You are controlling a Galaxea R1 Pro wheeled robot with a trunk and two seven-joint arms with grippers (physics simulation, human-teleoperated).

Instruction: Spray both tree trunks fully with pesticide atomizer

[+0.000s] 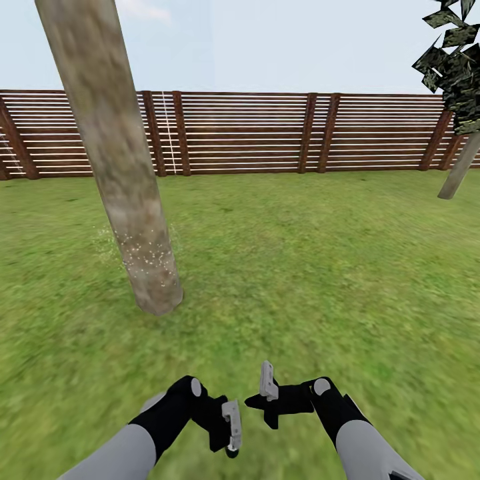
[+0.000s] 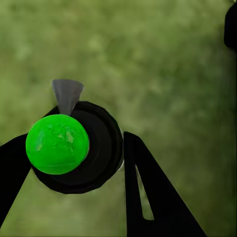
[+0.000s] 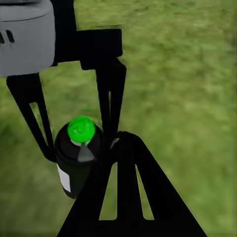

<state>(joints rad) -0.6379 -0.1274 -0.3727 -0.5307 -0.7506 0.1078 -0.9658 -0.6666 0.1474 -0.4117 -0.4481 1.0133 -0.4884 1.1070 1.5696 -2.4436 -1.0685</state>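
The pesticide atomizer (image 2: 57, 143), a black can with a bright green cap and a grey nozzle, sits between the fingers of my left gripper (image 2: 69, 148), which is shut on it. The right wrist view shows the same can (image 3: 74, 173) held in the left gripper (image 3: 81, 143) over grass. My right gripper (image 1: 267, 387) hangs just beside the left gripper (image 1: 231, 427), fingers pressed together and holding nothing. One thick mottled tree trunk (image 1: 113, 153) leans ahead to the left, with pale pesticide specks (image 1: 143, 257) around its lower part. The other tree's trunk (image 1: 460, 170) stands far right.
Green lawn (image 1: 300, 267) stretches from my arms to a brown slatted fence (image 1: 247, 133) across the back. Dark leaves (image 1: 457, 67) hang at the upper right.
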